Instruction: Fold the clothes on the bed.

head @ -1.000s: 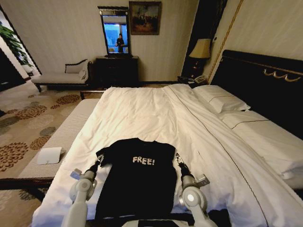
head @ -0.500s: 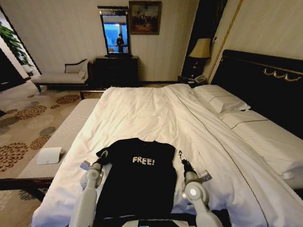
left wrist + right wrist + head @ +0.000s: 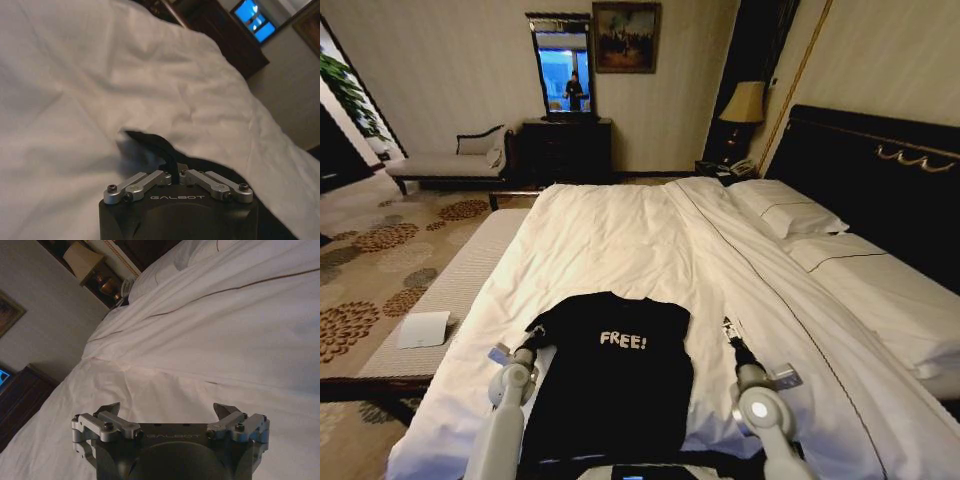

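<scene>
Black T-shirt (image 3: 610,385) flat on white duvet (image 3: 620,240) near foot edge of bed (image 3: 880,180), white "FREE!" lettering facing up. Left gripper (image 3: 532,335) at shirt's left sleeve; wrist view shows its fingers (image 3: 145,180) pinched together on black sleeve fabric (image 3: 150,142). Right gripper (image 3: 731,330) over bare duvet, just beside shirt's right edge, apart from it; wrist view shows its fingers (image 3: 111,412) spread wide, nothing between them.
</scene>
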Robot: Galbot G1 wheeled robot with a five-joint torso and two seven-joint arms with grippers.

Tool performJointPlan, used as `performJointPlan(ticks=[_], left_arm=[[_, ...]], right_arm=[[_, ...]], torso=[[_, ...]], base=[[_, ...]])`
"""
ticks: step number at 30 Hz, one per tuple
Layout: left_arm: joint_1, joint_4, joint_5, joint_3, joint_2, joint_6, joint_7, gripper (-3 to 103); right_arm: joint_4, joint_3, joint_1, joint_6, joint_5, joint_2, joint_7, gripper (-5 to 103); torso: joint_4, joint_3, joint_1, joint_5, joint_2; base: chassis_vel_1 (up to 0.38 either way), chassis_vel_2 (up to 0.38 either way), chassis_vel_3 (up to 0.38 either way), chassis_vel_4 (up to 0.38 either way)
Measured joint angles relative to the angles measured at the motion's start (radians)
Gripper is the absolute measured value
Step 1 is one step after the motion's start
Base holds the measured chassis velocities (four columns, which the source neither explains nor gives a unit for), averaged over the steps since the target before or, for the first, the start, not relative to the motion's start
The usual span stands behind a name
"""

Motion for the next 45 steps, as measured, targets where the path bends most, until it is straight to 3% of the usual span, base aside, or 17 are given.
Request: performJointPlan(ticks=[5, 12, 22, 34, 36, 40, 42, 45], left_arm=[[0.005, -0.057, 0.012, 0.016, 0.01, -0.005, -0.002, 1], [0.06, -0.207, 0.119, 0.197, 0.063, -0.014, -0.008, 1], [0.035, -0.127, 0.199, 0.326, 0.074, -0.017, 0.003, 1], [0.038, -0.097, 0.191, 0.332, 0.037, -0.029, 0.023, -2], [0.042, -0.099, 0.185, 0.332, 0.035, -0.029, 0.021, 3], [0.071, -0.161, 0.118, 0.332, 0.029, 0.013, 0.016, 24], [0.078, -0.18, 0.099, 0.332, 0.027, 0.026, 0.012, 24], [0.103, -0.224, 0.068, 0.333, 0.025, 0.059, 0.013, 40]], right_arm=[[-0.009, -0.004, 0.003, 0.001, 0.013, -0.007, 0.001, 100], [-0.032, -0.029, 0.006, 0.002, 0.017, 0.004, 0.001, 100], [-0.061, -0.037, 0.012, 0.008, 0.009, 0.013, -0.005, 100], [-0.11, -0.045, 0.032, 0.013, -0.019, 0.02, -0.011, 100], [-0.113, -0.048, 0.033, 0.013, -0.023, 0.022, -0.012, 100], [-0.122, -0.057, 0.037, 0.014, -0.039, 0.028, -0.014, 100], [-0.123, -0.057, 0.037, 0.014, -0.041, 0.029, -0.015, 100], [-0.123, -0.053, 0.036, 0.015, -0.043, 0.028, -0.016, 100]], torso=[[0.0, 0.0, 0.0, -0.0001, 0.0], [-0.0001, 0.0, 0.0, 0.0002, 0.0], [0.0, 0.0, 0.0, 0.0, 0.0], [-0.0001, 0.0, 0.0, 0.0, 0.0], [0.0, 0.0, 0.0, 0.0, 0.0], [0.0001, 0.0, 0.0, 0.0001, 0.0], [0.0, 0.0, 0.0, 0.0, 0.0], [0.0, 0.0, 0.0, 0.0001, 0.0]], base=[[0.0, 0.0, 0.0, 0.0], [0.0, 0.0, 0.0, 0.0], [0.0, 0.0, 0.0, 0.0], [0.0, 0.0, 0.0, 0.0], [0.0, 0.0, 0.0, 0.0], [0.0, 0.0, 0.0, 0.0], [0.0, 0.0, 0.0, 0.0], [0.0, 0.0, 0.0, 0.0]])
